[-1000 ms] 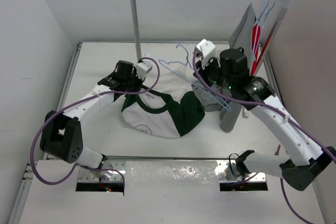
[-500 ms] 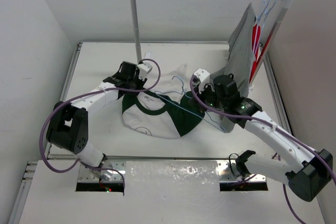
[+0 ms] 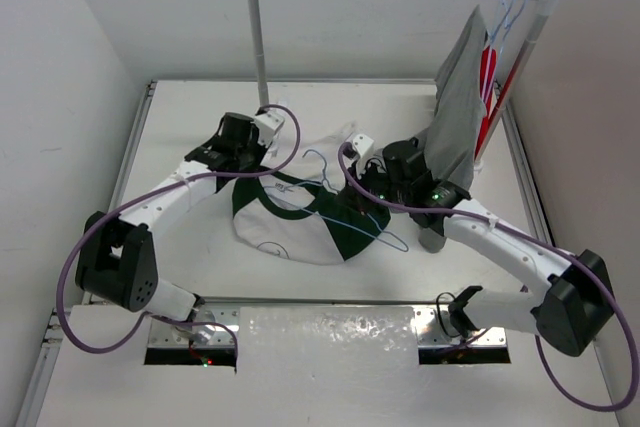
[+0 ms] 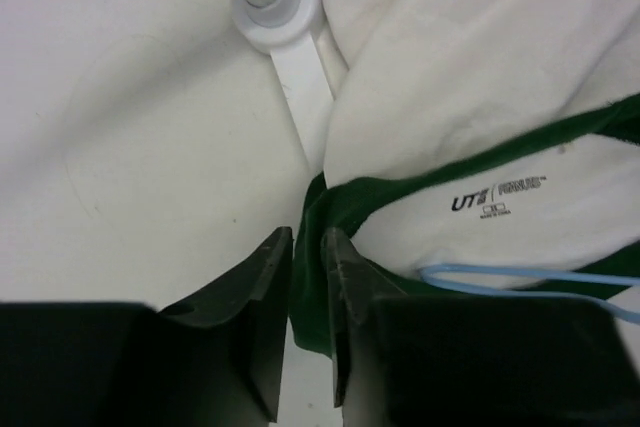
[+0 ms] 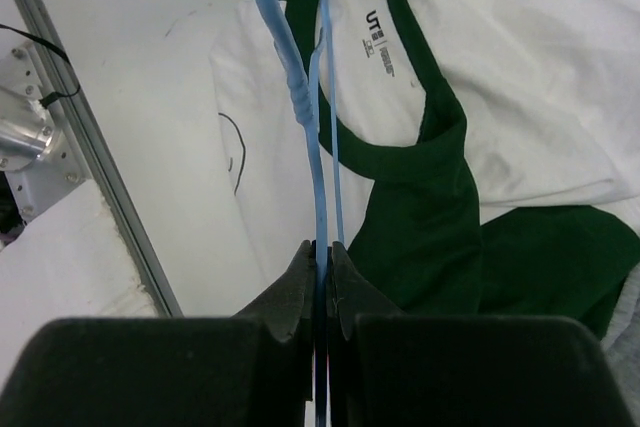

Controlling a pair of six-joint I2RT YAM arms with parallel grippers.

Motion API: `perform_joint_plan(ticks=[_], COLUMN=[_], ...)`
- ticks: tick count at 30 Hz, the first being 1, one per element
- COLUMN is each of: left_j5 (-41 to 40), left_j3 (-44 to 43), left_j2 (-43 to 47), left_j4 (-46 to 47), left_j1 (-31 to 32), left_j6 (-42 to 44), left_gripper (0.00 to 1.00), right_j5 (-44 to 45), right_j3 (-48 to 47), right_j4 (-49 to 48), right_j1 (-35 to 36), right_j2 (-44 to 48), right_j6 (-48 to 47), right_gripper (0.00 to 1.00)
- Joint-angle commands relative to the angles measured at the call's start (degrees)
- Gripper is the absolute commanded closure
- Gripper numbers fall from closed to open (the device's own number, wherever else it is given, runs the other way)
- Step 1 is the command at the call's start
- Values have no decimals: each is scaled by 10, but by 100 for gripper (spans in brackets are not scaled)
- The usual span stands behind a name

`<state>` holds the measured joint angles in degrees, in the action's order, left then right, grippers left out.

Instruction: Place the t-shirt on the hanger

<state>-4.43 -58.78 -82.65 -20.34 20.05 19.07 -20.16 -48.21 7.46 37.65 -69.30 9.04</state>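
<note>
- left gripper (image 4: 306, 239): jaws nearly together, nipping the collar of the dark green and off-white raglan t-shirt (image 3: 285, 222), which lies crumpled on the white table (image 3: 190, 117).
- right gripper (image 5: 322, 247): pressed tight on the thin pale-blue wire hanger (image 5: 318, 147), above the neck opening.
- technique: lift only 1 collar layer, then slide the hanger arm inside.

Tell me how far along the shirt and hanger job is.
Early. Done: the right fingers clamp the hanger, held over the t-shirt. In hand: the left fingers pinch the green collar, apparently to open the neck. Left: threading the hanger into the shoulders; the t-shirt lies crumpled on the table.
</note>
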Motion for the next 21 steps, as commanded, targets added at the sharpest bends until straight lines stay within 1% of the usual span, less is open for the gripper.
perform_joint_plan(ticks=[1,3,4,5,7,8,11,14,17,19,21], left_j5=[21,41,59,68,78,79,75,70,26,20,9], left_j3=[-2,-2,-2,-2,-2,-2,-4,-5,-2,-3,-1], left_j2=[-5,-3,-2,0,1,-3,-22,-37,-48,-53,-59], left_j4=[-21,-30,-32,-34,-32,-31,-30,-29,-9,3,14], left_j1=[-1,-1,0,-1,0,0,0,1,1,1,1], left_j6=[7,9,9,9,9,10,8,4,5,5,7], left_gripper=[84,79,73,65,60,55,49,50,56,61,75], right_j5=[-12,-2,1,4,1,-1,-7,-7,-9,-11,-12], right_j3=[-35,-43,-44,-44,-38,-37,-39,-36,-29,-22,-19], right_j4=[-40,-30,-25,-25,-33,-45,-50,-54,-57,-62,-68], right_j1=[2,2,2,2,2,2,2,2,3,2,2], right_j2=[-9,-14,-15,-15,-16,-18,-35,-43,-41,-39,-36], right_j6=[-5,-12,-16,-17,-17,-16,-10,-8,-5,-1,0], right_gripper=[100,100,100,100,100,100,100,100,100,100,100])
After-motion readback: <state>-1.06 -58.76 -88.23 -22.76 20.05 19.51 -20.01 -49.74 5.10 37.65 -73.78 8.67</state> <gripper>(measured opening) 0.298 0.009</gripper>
